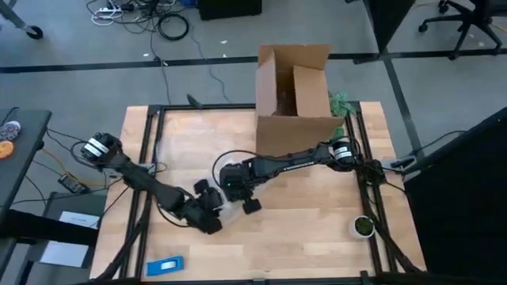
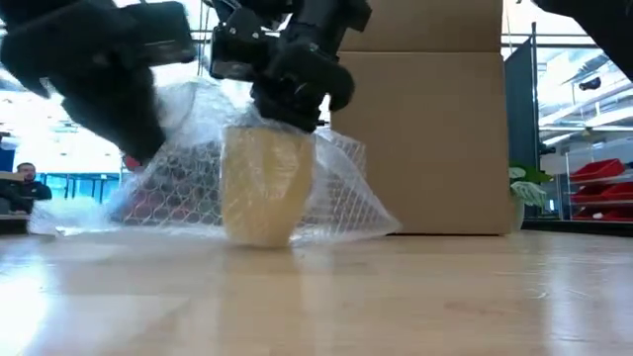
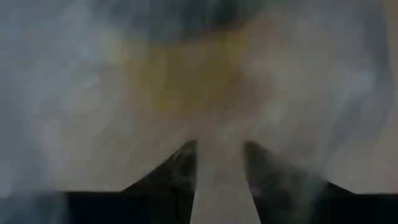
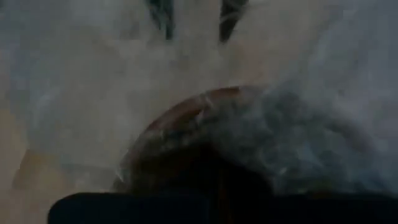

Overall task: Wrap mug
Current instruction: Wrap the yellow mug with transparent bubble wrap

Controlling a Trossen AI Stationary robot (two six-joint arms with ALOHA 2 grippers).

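Pressing my right gripper (image 2: pixel 289 119) down on the mug (image 2: pixel 265 188), upright mid-table under bubble wrap (image 2: pixel 341 193); my left gripper (image 3: pixel 219 171) pinches a fold of wrap, right's fingers I can't tell. Mug looks rigid, breakable, slick under film; wrap soft, springy. Hold wrap edges, steady the rim.

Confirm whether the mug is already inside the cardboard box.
No. In the low view the mug stands on the table, covered in bubble wrap, in front of the cardboard box.
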